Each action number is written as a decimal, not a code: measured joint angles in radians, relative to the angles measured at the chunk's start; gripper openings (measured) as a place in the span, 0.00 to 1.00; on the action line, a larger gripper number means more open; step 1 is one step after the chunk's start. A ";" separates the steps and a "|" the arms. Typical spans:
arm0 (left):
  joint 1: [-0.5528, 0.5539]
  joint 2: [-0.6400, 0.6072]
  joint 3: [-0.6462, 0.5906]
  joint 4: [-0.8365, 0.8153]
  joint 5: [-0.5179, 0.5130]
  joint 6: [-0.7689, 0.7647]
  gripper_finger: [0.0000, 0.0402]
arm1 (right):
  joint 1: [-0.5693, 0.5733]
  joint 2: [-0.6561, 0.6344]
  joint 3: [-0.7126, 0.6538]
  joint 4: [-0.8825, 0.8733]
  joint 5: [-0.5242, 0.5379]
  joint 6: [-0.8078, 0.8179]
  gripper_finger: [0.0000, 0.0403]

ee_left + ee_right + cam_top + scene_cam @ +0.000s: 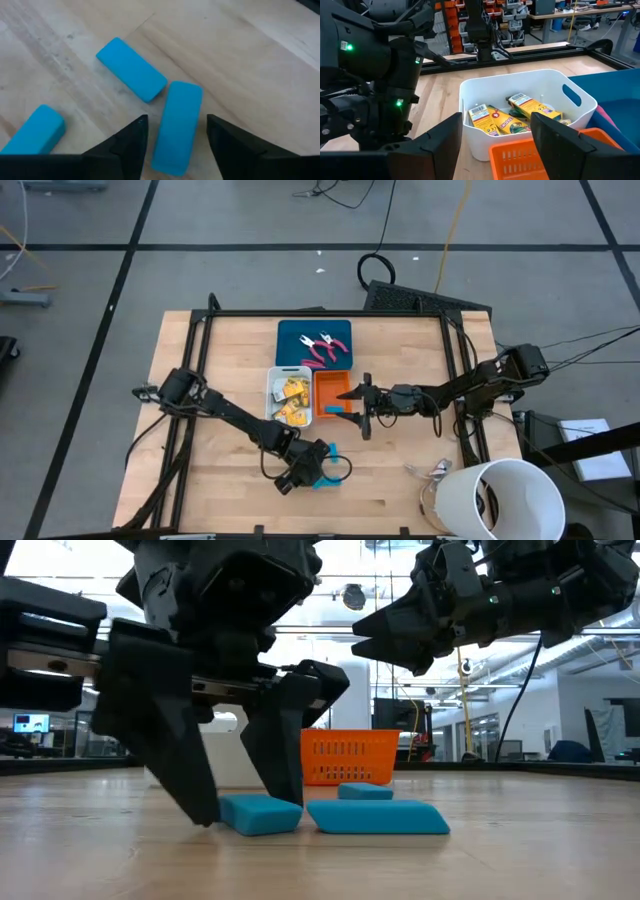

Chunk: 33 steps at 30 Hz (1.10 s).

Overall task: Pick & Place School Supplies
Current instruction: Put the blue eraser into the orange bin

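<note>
The left end effector (172, 145), released, straddles one blue eraser (177, 127) lying flat on the desk (400, 480). The eraser's long axis runs between the fingers. The right end effector (358, 405) hovers released above the orange tray (325, 390), farther off.

Your school supplies lie in four groups: blue pieces on the bare wood, one more in the orange tray, yellow pieces in a tray, pink-handled tools in another.

You have three blue oblong pieces (177, 126) lying flat on the table, near its front edge; one sits between the open fingers of the left gripper (175, 137), a second (131, 69) lies just beside its far end, and a third (35, 131) rests apart. Your yellow oblong pieces (492, 120), with dark marks, are heaped in the white tray (475, 90). Your three pink-handled tools, two of them plier-like, lie in the teal tray (292, 337).
</note>
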 joint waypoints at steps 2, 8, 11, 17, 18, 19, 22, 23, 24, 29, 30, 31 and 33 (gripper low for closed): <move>0.006 0.000 0.000 -0.011 -0.002 0.001 0.46 | 0.000 0.000 0.000 -0.001 0.000 0.000 0.56; 0.014 -0.001 0.000 -0.024 -0.040 0.012 0.27 | 0.000 0.000 0.000 -0.002 0.000 0.000 0.55; 0.014 -0.002 0.001 -0.026 -0.046 0.011 0.21 | 0.000 0.000 0.000 -0.002 0.000 0.000 0.55; 0.014 -0.011 0.001 -0.030 -0.082 -0.027 0.22 | 0.000 0.000 0.000 -0.002 0.000 0.000 0.55; 0.014 -0.014 0.001 -0.030 -0.091 -0.028 0.23 | 0.000 0.000 0.000 -0.002 0.000 0.000 0.55; 0.012 -0.022 0.000 -0.035 -0.108 -0.025 0.23 | 0.000 0.000 0.000 -0.002 0.000 0.000 0.55; 0.009 -0.039 -0.001 -0.028 -0.128 -0.022 0.23 | 0.000 0.000 0.000 -0.005 0.000 0.000 0.55; 0.009 -0.050 -0.001 -0.035 -0.132 -0.021 0.23 | 0.000 0.000 0.000 -0.008 0.000 0.000 0.55; 0.008 -0.061 -0.001 -0.040 -0.132 -0.024 0.22 | 0.000 0.000 0.000 -0.010 0.000 0.000 0.55; 0.008 -0.130 -0.001 -0.052 -0.143 -0.039 0.19 | 0.000 0.000 0.000 -0.024 0.000 0.000 0.55; 0.008 -0.145 -0.001 -0.048 -0.145 -0.043 0.19 | 0.000 0.000 0.000 -0.025 0.000 0.000 0.55; 0.008 -0.162 -0.001 -0.048 -0.155 -0.048 0.19 | 0.000 0.000 0.000 -0.025 0.000 0.000 0.55; 0.008 -0.193 -0.001 -0.055 -0.191 -0.057 0.20 | 0.000 0.000 0.000 -0.025 0.000 0.000 0.55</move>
